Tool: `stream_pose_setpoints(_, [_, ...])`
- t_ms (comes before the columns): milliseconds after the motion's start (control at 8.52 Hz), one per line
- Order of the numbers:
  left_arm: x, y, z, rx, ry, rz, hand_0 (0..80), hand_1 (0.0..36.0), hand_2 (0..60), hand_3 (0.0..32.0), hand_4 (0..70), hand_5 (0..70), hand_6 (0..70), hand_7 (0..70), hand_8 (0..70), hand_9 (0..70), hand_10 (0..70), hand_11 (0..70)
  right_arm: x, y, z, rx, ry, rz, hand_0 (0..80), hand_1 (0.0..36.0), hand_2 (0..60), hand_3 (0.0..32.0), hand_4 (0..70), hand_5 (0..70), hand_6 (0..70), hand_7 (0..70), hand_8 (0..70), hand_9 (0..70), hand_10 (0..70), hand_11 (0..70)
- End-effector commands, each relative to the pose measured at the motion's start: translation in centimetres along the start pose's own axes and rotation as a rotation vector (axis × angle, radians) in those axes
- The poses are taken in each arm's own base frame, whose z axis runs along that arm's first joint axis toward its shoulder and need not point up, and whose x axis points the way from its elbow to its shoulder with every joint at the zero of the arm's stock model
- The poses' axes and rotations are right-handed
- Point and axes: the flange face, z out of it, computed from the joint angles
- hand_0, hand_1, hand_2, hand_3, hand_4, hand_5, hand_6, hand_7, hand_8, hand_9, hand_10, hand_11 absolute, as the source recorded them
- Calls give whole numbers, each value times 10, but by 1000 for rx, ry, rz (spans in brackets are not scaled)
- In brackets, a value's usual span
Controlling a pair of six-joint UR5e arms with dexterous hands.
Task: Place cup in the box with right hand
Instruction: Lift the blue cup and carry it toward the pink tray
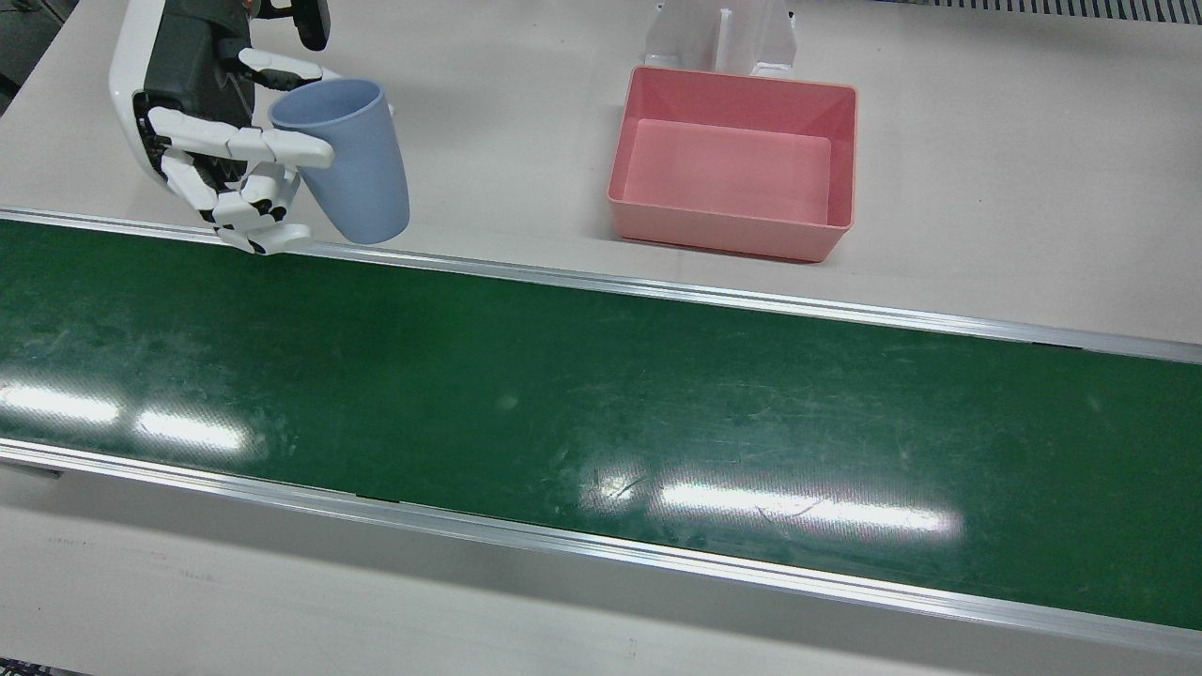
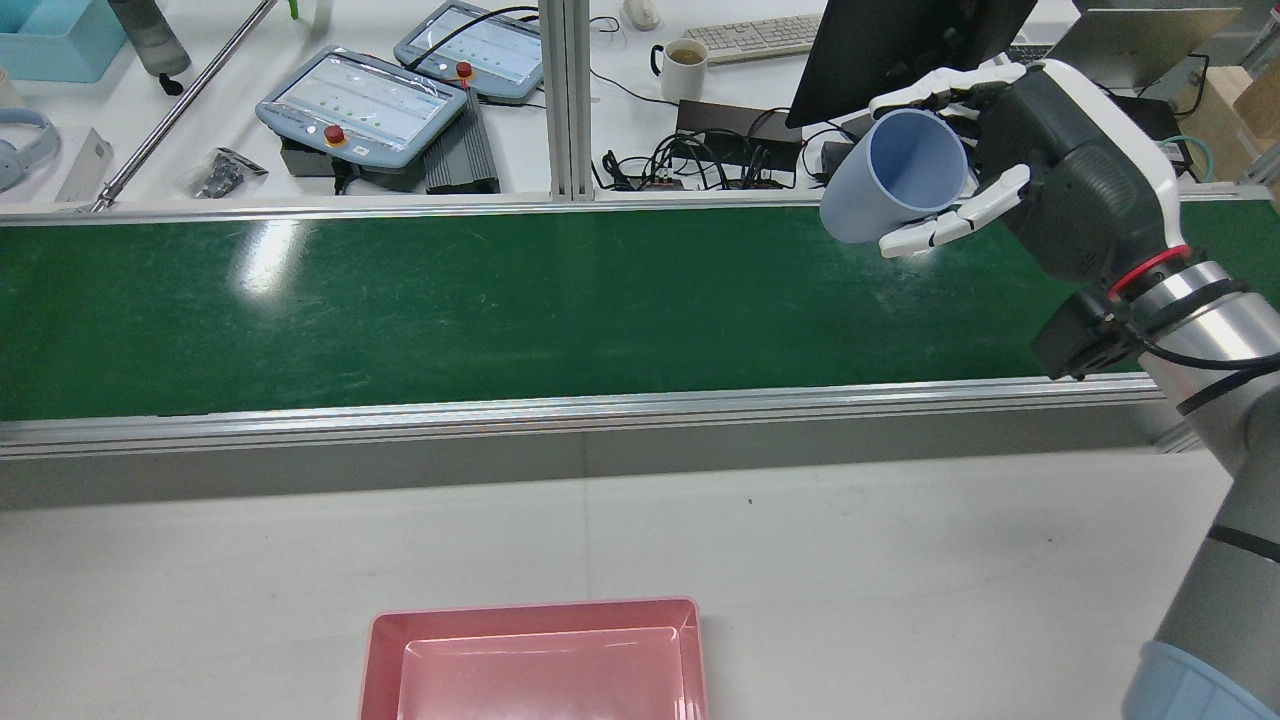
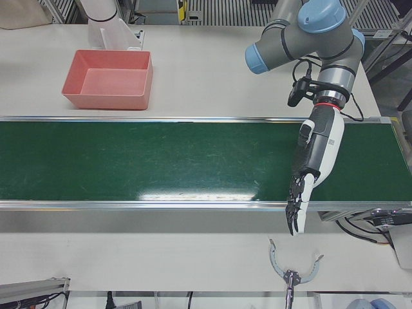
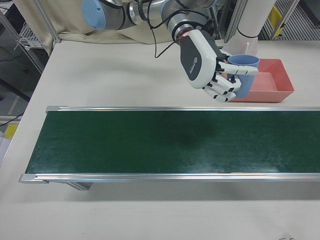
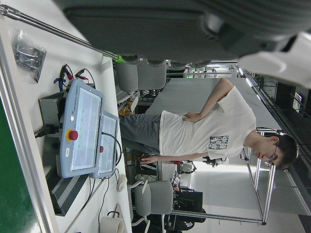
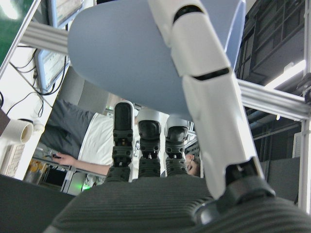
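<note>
Filling my right hand view, the blue cup [image 6: 146,58] sits clasped in my right hand [image 6: 204,97], a finger across its wall. From the front view, I hold that cup [image 1: 352,160] tilted, raised above the table's [image 1: 986,188] edge by the green belt [image 1: 601,404]; the pink box [image 1: 732,160] lies well apart toward 3 o'clock. From the rear view, the cup's mouth faces the camera. My left hand [image 3: 302,193] hangs over the belt's end, fingers straight, holding nothing.
</note>
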Motion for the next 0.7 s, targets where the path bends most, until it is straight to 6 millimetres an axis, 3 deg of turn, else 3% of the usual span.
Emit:
stream_pose_setpoints(0, [0,0,0,0,0,0,0,0,0,0,0,0,0,0,0,0,0,0,9,44,-23,-178,141,-52,800,360,600,0,700,197,399,700,450,685,283,446])
stream_pose_setpoints(587, [0,0,0,1,0,0,0,0,0,0,0,0,0,0,0,0,0,0,135,104,-82,-293,352,-138,800,360,600,0,700,202,404,700,471,700,302,470])
